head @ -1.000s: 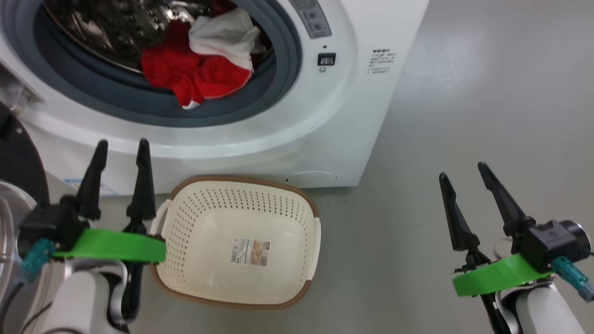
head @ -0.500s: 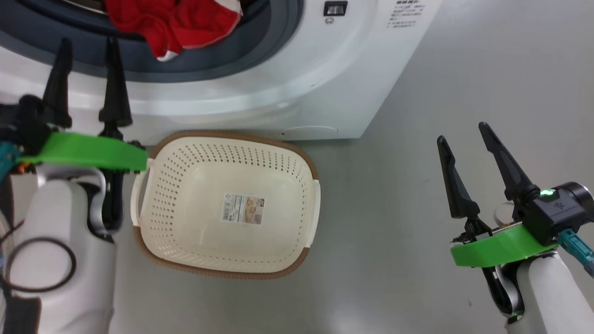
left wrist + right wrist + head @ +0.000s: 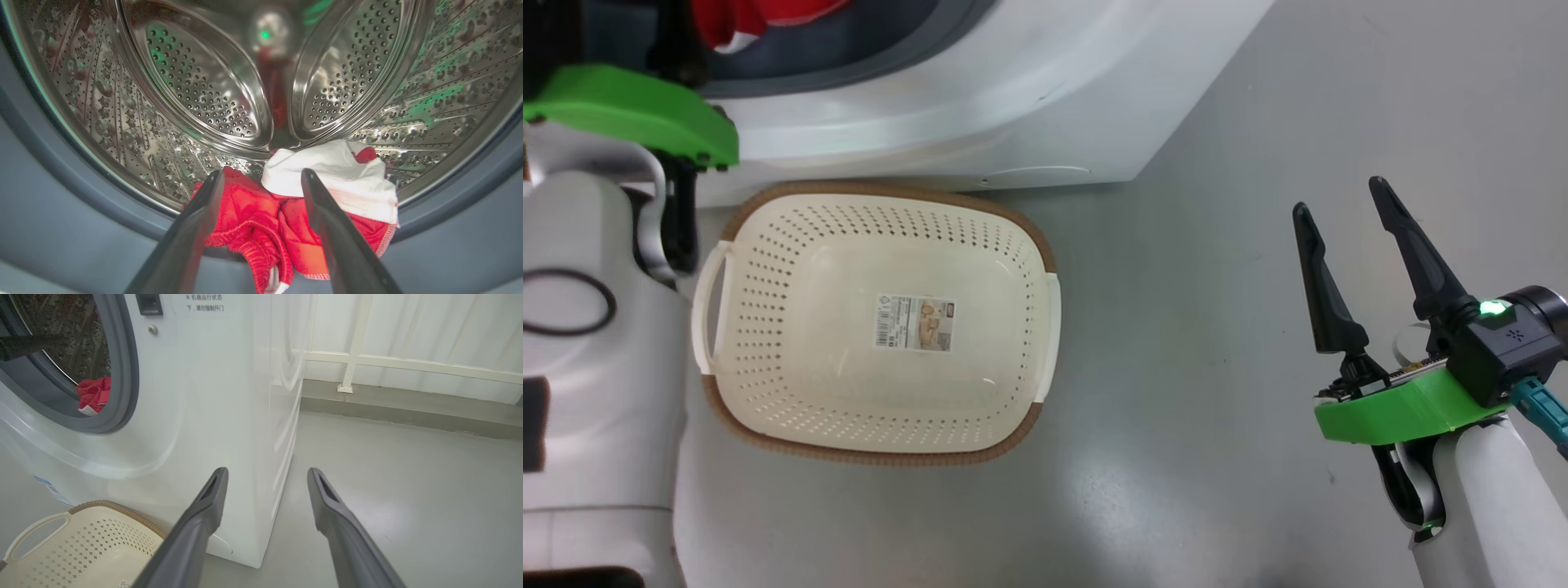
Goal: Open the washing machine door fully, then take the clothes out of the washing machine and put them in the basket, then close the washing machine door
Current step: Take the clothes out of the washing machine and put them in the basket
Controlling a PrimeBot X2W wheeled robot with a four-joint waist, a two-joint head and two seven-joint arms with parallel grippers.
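- the left gripper point(image 3: 261, 176) was poked into the mouth of the washer point(image 3: 931, 106). its fingers point(image 3: 192, 232) were spread wide with nothing clamped between them.
- in the left wrist view the two fingers framed the clothes point(image 3: 253, 232), a red bundle with a white piece point(image 3: 327, 175) on top, off to the right. couldn't tell if the tips actually touched the fabric.
- the clothes sat at the front lip of the steel drum point(image 3: 196, 90). the red part spilled over onto the grey gasket point(image 3: 61, 212).
- the head view showed the left arm's green bracket point(image 3: 629, 106) and pale forearm point(image 3: 588, 367) at the upper left, with a scrap of red fabric at the top edge.
- the basket point(image 3: 792, 269) stood on the grey floor point(image 3: 1217, 392), right up by the washer's front and below the opening. a paper sticker point(image 3: 915, 322) lay flat on its bottom.
- the right gripper point(image 3: 1338, 196) hung over bare floor, well apart from the basket on its right side. its fingers were parted in a v and it had hold of nothing.
- the right wrist view looked past the washer's front corner. the basket's handle end was at the lower left, the red clothes showed in the opening, and a white railing point(image 3: 408, 363) ran along the back.
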